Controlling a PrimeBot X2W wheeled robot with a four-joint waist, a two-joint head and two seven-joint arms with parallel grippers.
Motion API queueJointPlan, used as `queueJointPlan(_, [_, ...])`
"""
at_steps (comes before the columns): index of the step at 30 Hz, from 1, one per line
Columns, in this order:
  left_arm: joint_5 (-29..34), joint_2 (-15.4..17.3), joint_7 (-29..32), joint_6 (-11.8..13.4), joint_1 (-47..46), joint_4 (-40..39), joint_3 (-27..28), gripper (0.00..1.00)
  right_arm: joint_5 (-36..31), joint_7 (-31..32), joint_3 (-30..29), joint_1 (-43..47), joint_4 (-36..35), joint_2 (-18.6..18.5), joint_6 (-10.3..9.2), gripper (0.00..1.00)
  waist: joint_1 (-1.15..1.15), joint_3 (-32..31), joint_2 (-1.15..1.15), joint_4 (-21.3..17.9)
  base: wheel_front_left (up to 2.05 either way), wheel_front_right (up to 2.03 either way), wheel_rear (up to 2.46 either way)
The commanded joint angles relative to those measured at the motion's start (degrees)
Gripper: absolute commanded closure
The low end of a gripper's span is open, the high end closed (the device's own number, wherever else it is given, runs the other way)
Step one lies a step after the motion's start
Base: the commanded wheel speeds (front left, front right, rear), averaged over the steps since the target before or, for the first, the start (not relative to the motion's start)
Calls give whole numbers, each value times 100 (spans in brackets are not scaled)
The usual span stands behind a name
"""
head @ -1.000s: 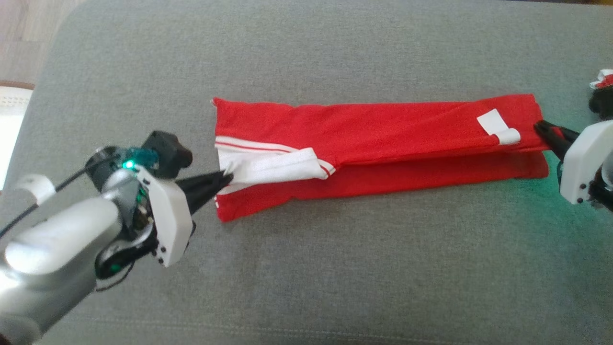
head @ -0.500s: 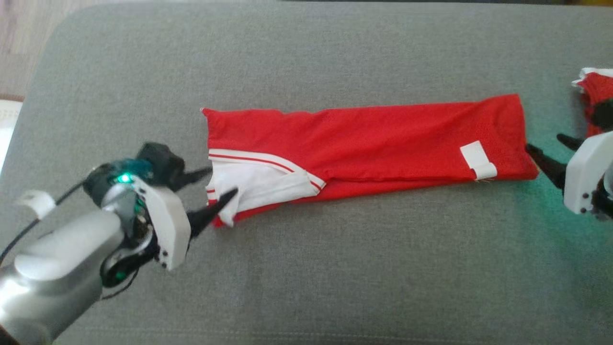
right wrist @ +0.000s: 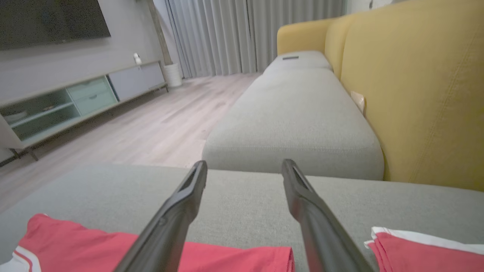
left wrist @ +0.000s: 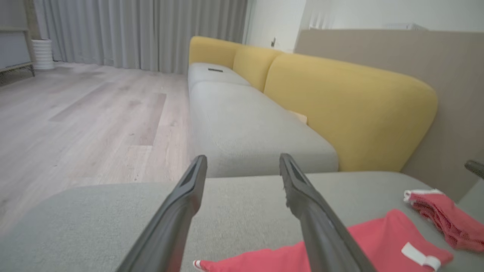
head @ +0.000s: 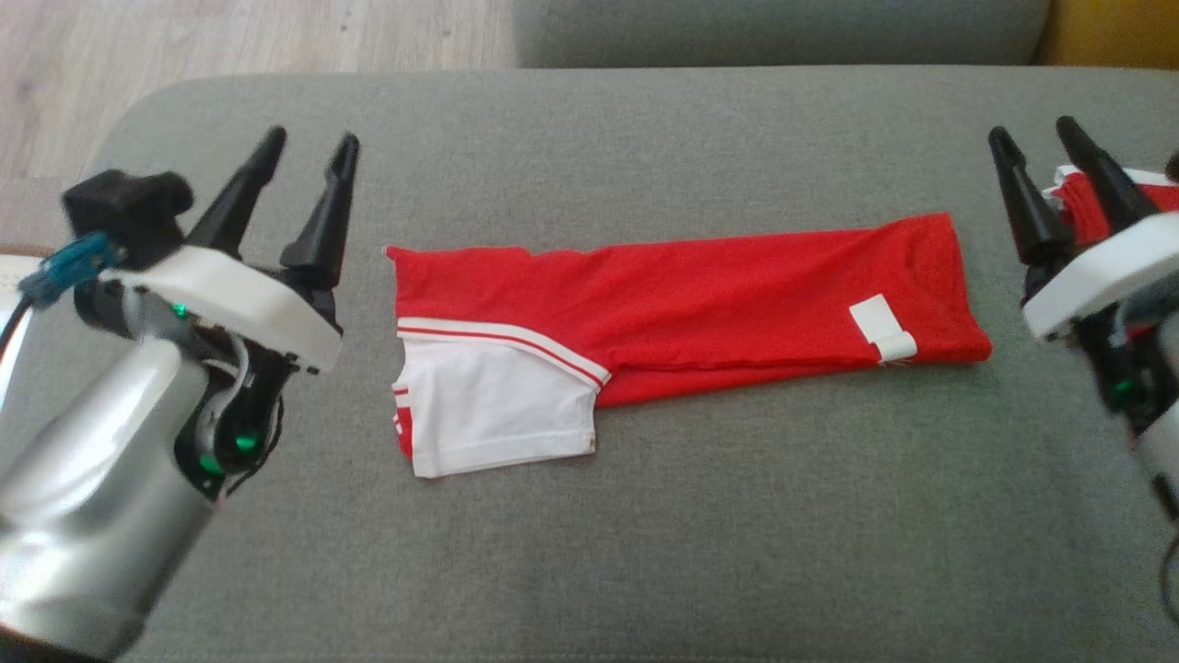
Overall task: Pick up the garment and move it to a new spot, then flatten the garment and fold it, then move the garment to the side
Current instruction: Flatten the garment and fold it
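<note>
Now, your red jersey garment with the white sleeve [head: 700,295] lies folded in a long strip on the grey fabric cushion [head: 645,552], between both grippers and touching neither. The left gripper [head: 311,138] and right gripper [head: 1032,129] stand wide, empty. Expect the garment to be light, limp and quick to unfold, so pinch through all layers at its short ends. The head view gives the strip's full outline; the left wrist view adds the yellow sofa back [left wrist: 340,102].
</note>
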Motion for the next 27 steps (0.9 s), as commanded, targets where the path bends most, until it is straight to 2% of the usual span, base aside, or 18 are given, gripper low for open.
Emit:
queueJointPlan(1, [333, -12, -68, 88, 168, -305, 830, 0, -223, -379, -183, 214, -112, 131, -5, 0, 0, -78, 0, -8, 0, 0, 0])
queueJointPlan(6, [1243, -772, -70, 20, 1260, -775, 2177, 0, -771, -845, -718, 662, -162, 798, -5, 0, 0, -186, 0, -45, 0, 0, 0])
queueJointPlan(11, [2070, -1633, -70, -435, 2278, -1044, 3233, 0, -1245, -939, -1446, 1201, -352, 1481, -5, 0, 0, -230, 0, -92, 0, 0, 0])
queueJointPlan(14, [2740, -1997, -70, -670, 2672, -1003, 3557, 0, -1682, -945, -1805, 1507, -575, 1764, -5, 0, 0, -231, 0, -82, 0, 0, 0])
queueJointPlan(15, [2740, -1997, -70, -670, 2672, -1003, 3557, 0, -1682, -945, -1805, 1507, -575, 1764, -5, 0, 0, -231, 0, -82, 0, 0, 0])
queueJointPlan(20, [3534, -2510, -70, -1033, 2999, -932, 3999, 0, -2309, -947, -2302, 1884, -833, 2178, -5, 0, 0, -193, 0, -87, 0, 0, 0])
queueJointPlan(27, [3944, -2830, -71, -1367, 2976, -762, 4244, 0, -2945, -821, -2723, 1835, -662, 2362, -5, 0, 0, 22, 0, -25, 0, 0, 0])
